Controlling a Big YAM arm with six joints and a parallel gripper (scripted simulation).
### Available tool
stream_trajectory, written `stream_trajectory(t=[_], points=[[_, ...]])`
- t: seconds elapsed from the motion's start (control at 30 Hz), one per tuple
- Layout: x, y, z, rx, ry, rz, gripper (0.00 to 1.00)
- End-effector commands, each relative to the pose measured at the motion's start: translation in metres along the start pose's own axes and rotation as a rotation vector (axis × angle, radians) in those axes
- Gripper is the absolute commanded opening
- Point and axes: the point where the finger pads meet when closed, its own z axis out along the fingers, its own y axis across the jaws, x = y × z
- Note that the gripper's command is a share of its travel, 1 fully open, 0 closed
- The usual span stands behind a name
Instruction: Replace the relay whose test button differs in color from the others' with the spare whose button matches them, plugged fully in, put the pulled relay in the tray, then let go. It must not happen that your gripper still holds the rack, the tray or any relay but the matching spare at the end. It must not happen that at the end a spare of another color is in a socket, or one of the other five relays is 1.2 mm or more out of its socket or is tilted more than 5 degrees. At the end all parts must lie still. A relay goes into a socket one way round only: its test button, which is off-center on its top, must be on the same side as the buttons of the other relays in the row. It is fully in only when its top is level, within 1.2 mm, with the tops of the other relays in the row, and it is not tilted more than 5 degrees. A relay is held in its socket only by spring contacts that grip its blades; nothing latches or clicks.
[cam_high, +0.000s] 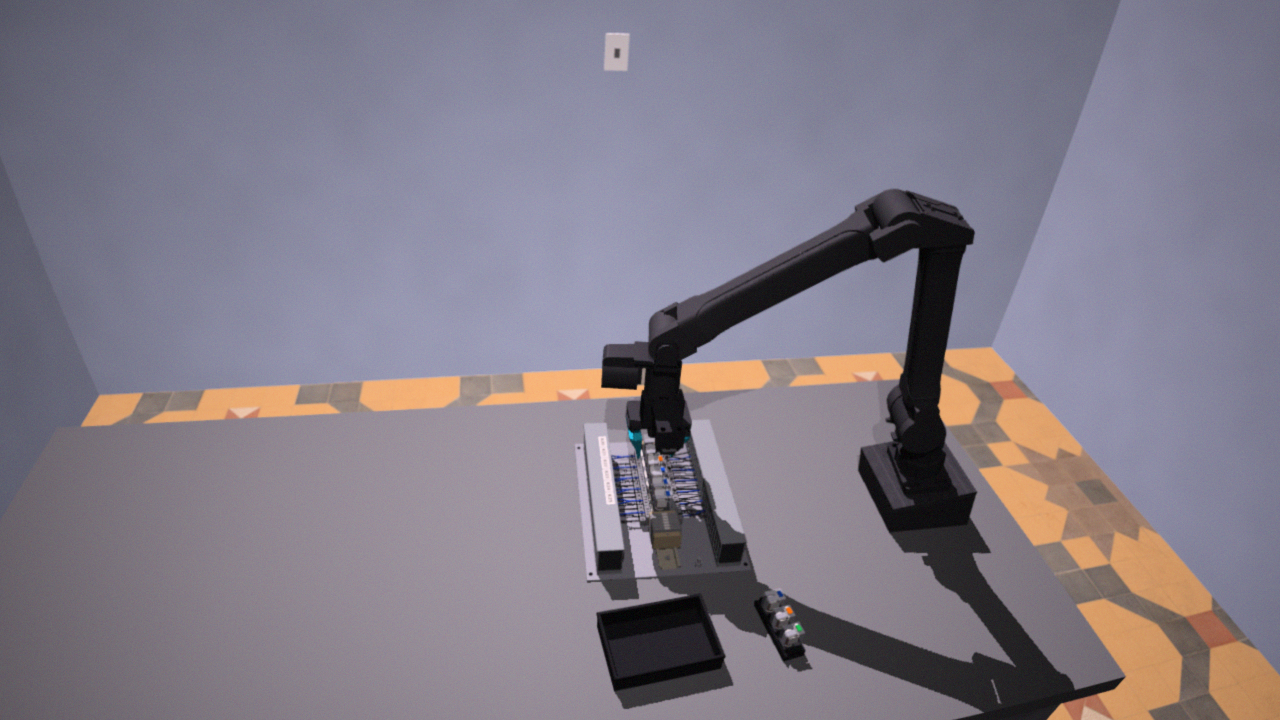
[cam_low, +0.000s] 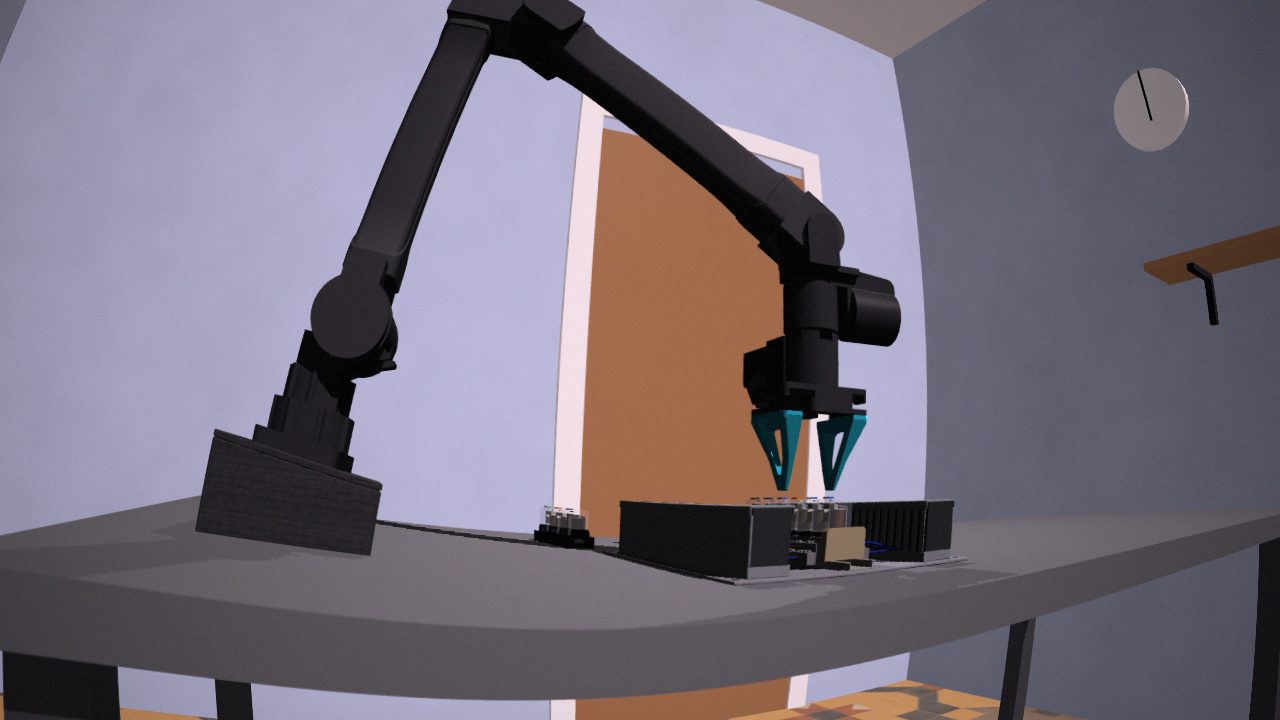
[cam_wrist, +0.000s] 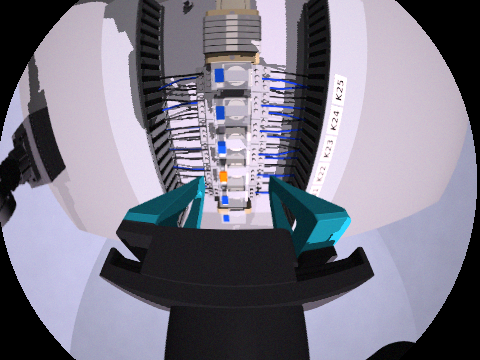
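A row of clear relays (cam_wrist: 230, 134) sits plugged in down the middle of the grey panel (cam_high: 660, 497), between two black wire ducts. Most have blue test buttons; one relay has an orange button (cam_wrist: 224, 176) (cam_high: 662, 457). My gripper (cam_wrist: 236, 181) hangs open and empty just above the row's far end, fingers either side of the row, near the orange-button relay. In the side view its teal fingertips (cam_low: 807, 483) stand a little above the relay tops. A black holder (cam_high: 780, 624) with three spare relays, blue, orange and green buttons, stands at the front right. The black tray (cam_high: 658, 640) lies empty.
The ducts (cam_high: 605, 510) (cam_high: 723, 501) flank the relay row closely, with blue wires running to the sockets. A tan terminal block (cam_high: 666, 532) sits at the row's near end. The arm's base (cam_high: 914, 483) stands to the right of the panel.
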Motion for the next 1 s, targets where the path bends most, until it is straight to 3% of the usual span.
stream_trajectory(t=[0.0,0.97], points=[[-0.0014,-0.0082,-0.0060,0.009,-0.003,-0.002,0.59],[-0.0018,-0.0043,-0.0009,-0.001,-0.005,-0.002,0.59]])
